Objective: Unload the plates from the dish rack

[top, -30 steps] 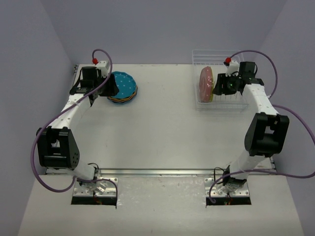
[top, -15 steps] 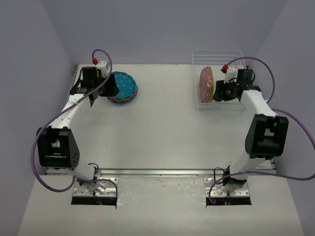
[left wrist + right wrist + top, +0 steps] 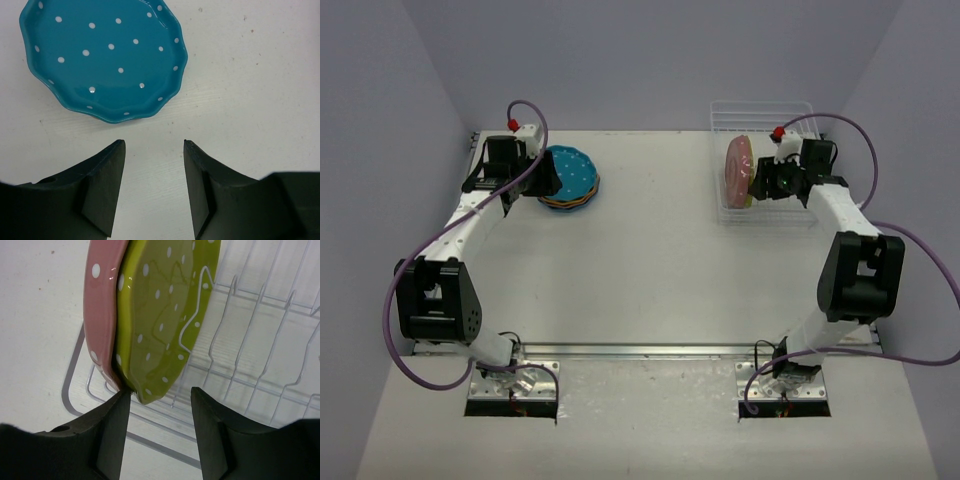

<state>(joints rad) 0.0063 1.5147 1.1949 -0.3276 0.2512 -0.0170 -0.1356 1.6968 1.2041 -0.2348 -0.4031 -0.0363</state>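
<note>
My right pincer (image 3: 159,437) is apart around the yellow-green plate (image 3: 160,325), beside the pink plate (image 3: 102,315) in the far-right dish rack (image 3: 765,115); my left pincer (image 3: 154,187) is apart and empty, near the blue plate (image 3: 102,55).

My pale worktop (image 3: 660,270), a plate stack (image 3: 568,196) topped by a blue dotted plate (image 3: 570,172) far left, clear dish rack (image 3: 765,118) far right, well apart

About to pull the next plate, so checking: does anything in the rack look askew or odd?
Slightly: the pink plate and yellow-green plate stand on edge at the dish rack's left end, tilted and pressed against each other rather than apart. Nothing looks broken or spilled.
</note>
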